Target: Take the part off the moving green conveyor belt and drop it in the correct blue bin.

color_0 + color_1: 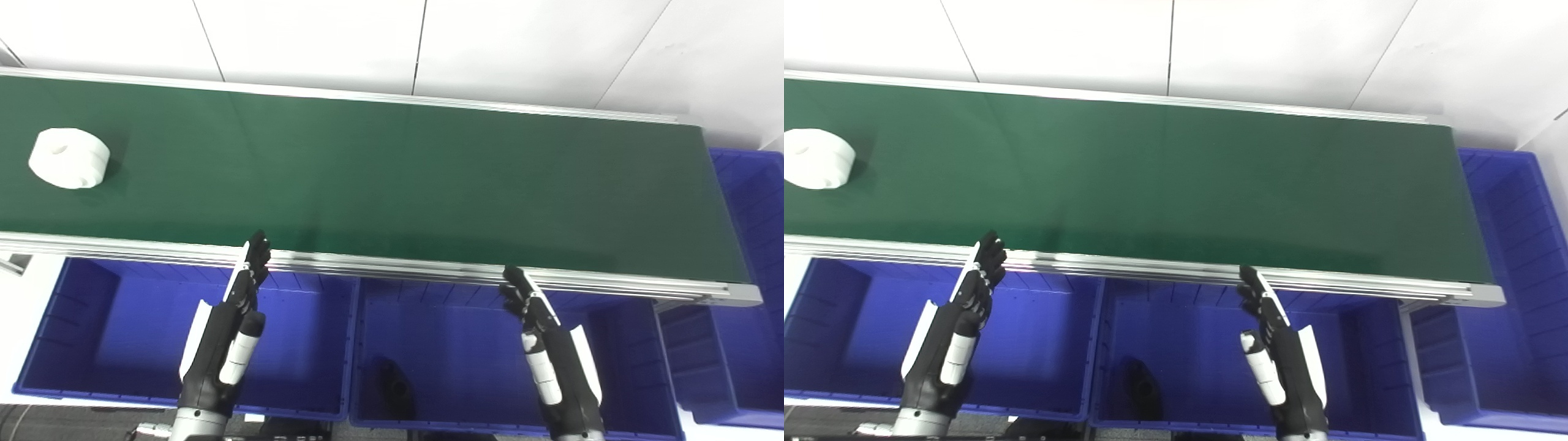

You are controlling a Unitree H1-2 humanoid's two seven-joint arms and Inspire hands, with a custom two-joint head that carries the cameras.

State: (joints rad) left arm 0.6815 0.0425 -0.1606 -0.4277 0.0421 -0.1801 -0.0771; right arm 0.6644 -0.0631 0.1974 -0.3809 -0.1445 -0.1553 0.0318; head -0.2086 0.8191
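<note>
A white round part (pixel 69 158) with a hole on top lies at the far left of the green conveyor belt (pixel 392 184); it also shows in the right eye view (pixel 814 158). My left hand (pixel 229 331) is open and empty, raised over the left blue bin (pixel 73 343), fingertips near the belt's front rail. My right hand (pixel 548 349) is open and empty over the middle blue bin (pixel 459 318). Both hands are far from the part.
A dark part (pixel 395 383) lies in the middle bin. A third blue bin (pixel 747 257) stands at the belt's right end. An aluminium rail (pixel 392 266) runs along the belt's front edge. White wall panels are behind.
</note>
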